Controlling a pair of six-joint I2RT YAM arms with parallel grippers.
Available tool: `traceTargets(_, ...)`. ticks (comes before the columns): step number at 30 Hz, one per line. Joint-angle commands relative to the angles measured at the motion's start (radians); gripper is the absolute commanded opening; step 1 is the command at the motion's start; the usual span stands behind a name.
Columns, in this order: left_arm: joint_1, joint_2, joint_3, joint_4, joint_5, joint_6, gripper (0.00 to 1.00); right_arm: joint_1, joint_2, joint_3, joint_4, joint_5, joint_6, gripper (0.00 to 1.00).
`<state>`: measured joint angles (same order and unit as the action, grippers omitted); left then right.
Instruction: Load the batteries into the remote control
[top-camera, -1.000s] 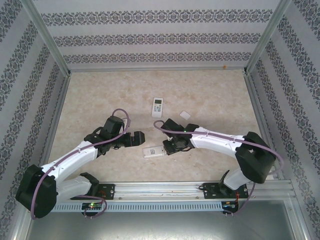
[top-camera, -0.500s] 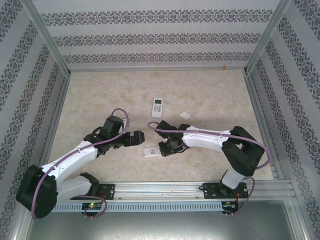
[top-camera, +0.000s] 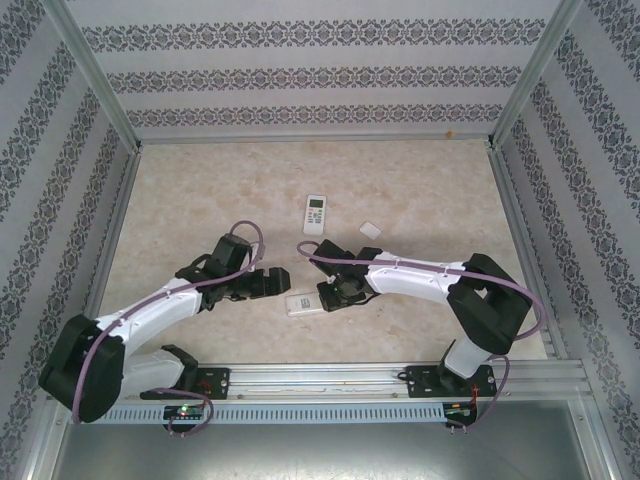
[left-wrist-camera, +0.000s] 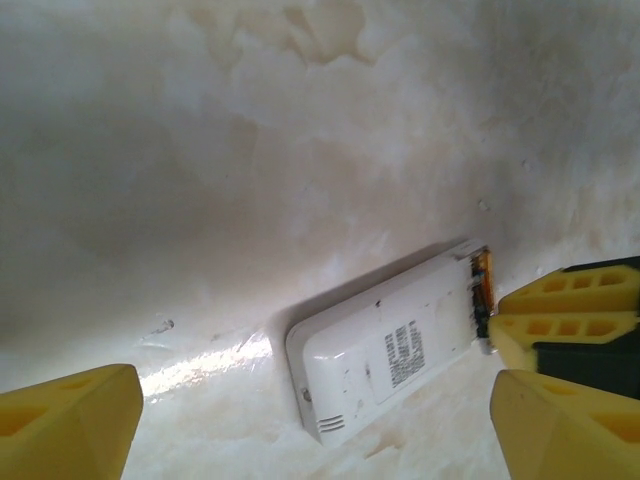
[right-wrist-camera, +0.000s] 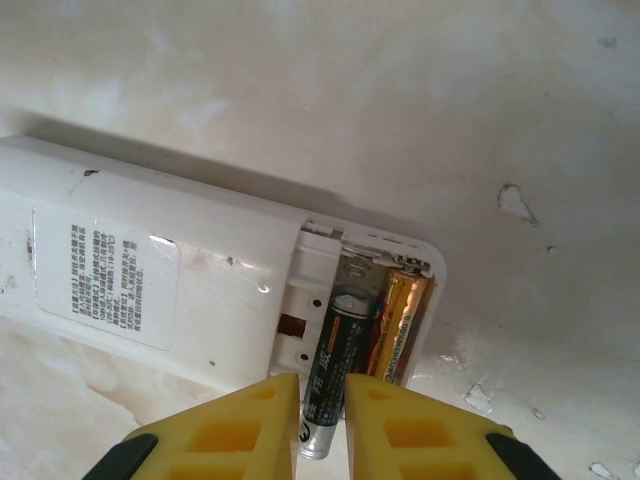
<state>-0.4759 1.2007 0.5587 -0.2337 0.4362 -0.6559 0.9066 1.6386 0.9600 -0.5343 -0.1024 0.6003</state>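
**Second cell half in, right claw on it**

Right gripper (right-wrist-camera: 322, 405) is clenched on the black battery (right-wrist-camera: 335, 345), low on its body. The upper end sits in the open bay (right-wrist-camera: 305, 300) of the remote control (right-wrist-camera: 150, 270), touching the gold battery (right-wrist-camera: 402, 318) already seated. The remote lies face down near the middle of the table's (top-camera: 200, 200) near edge. Left gripper (top-camera: 272, 282) is released, jaws wide, just beside the remote. The cell looks light, rigid and slick, so it will likely pivot in the pads — better held mid-body than at the tip.

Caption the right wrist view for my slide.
Right gripper pinches a dark battery into the open remote beside a gold battery.
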Motion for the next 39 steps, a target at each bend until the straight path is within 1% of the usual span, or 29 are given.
traceTargets(1, -0.004, 0.057, -0.012, 0.037, 0.070, -0.004, 0.87, 0.016, -0.012, -0.009, -0.021, 0.010, 0.018, 0.21)
traceTargets(5, -0.034, 0.123, -0.001, 0.054, 0.081, -0.006, 0.83, 0.018, 0.008, -0.003, -0.028, 0.022, 0.014, 0.21)
traceTargets(8, -0.049, 0.148, 0.000, 0.062, 0.082, -0.009, 0.77, 0.024, 0.027, 0.007, -0.039, 0.037, 0.008, 0.20)
traceTargets(11, -0.065, 0.176, 0.004, 0.059, 0.081, -0.006, 0.70, 0.032, 0.053, 0.021, -0.057, 0.065, 0.003, 0.16)
traceTargets(14, -0.078, 0.209, 0.005, 0.054, 0.070, -0.002, 0.64, 0.044, 0.076, 0.034, -0.064, 0.098, 0.000, 0.15)
traceTargets(19, -0.088, 0.274, 0.002, 0.077, 0.038, 0.010, 0.58, 0.056, 0.119, 0.039, -0.033, 0.142, 0.003, 0.12)
traceTargets(22, -0.087, 0.312, -0.001, 0.101, 0.004, 0.019, 0.57, 0.073, 0.158, 0.044, -0.021, 0.216, -0.015, 0.08)
traceTargets(24, -0.087, 0.326, 0.001, 0.109, -0.012, 0.023, 0.56, 0.081, 0.175, 0.056, -0.032, 0.244, -0.022, 0.08)
traceTargets(26, -0.087, 0.330, 0.004, 0.114, -0.015, 0.024, 0.56, 0.087, 0.159, 0.068, -0.045, 0.231, -0.026, 0.08)
traceTargets(29, -0.087, 0.316, -0.001, 0.125, -0.011, 0.017, 0.56, 0.089, 0.078, 0.062, -0.036, 0.193, -0.014, 0.15)
traceTargets(32, -0.087, 0.301, -0.001, 0.124, -0.016, 0.015, 0.55, 0.089, 0.007, 0.060, -0.045, 0.192, 0.003, 0.18)
traceTargets(35, -0.087, 0.296, 0.003, 0.121, -0.012, 0.015, 0.56, 0.089, -0.035, 0.042, -0.043, 0.196, 0.021, 0.19)
traceTargets(39, -0.087, 0.294, 0.006, 0.118, -0.012, 0.015, 0.56, 0.090, -0.036, 0.009, -0.040, 0.193, 0.051, 0.20)
